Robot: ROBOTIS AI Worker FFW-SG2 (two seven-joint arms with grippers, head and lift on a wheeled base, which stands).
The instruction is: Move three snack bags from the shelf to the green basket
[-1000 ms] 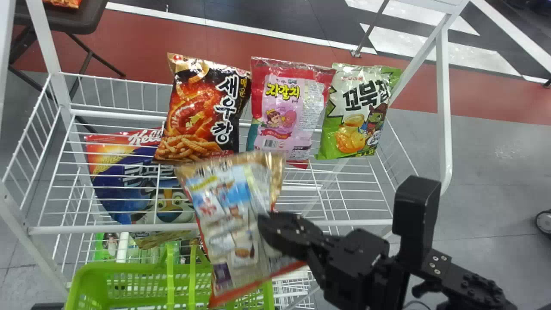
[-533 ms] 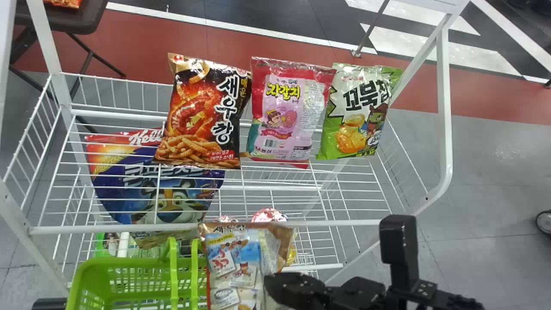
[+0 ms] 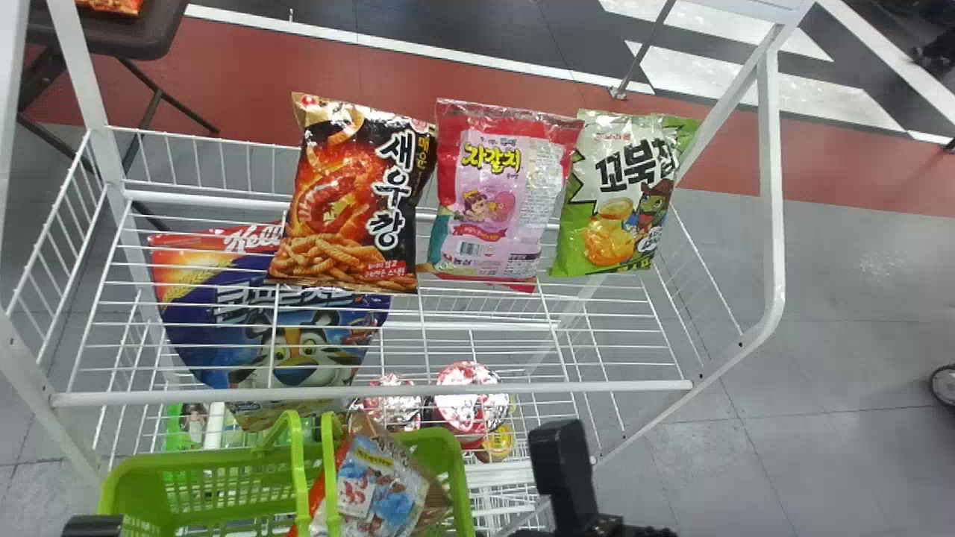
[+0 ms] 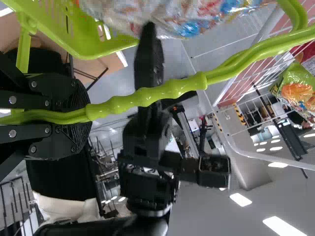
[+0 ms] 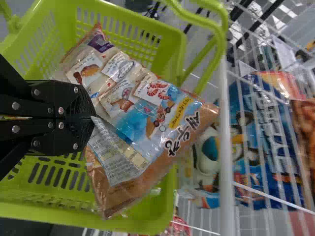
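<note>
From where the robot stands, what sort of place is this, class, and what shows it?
Probably a mock shop in a lab or workshop: snack bags sit on a white wire shelf, a green basket is beside it, and cluttered equipment lies beyond.

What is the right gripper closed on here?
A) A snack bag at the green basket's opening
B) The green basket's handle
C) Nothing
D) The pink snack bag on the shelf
A: the right wrist view shows the right gripper pinching the edge of a snack bag at the green basket's opening.
</note>
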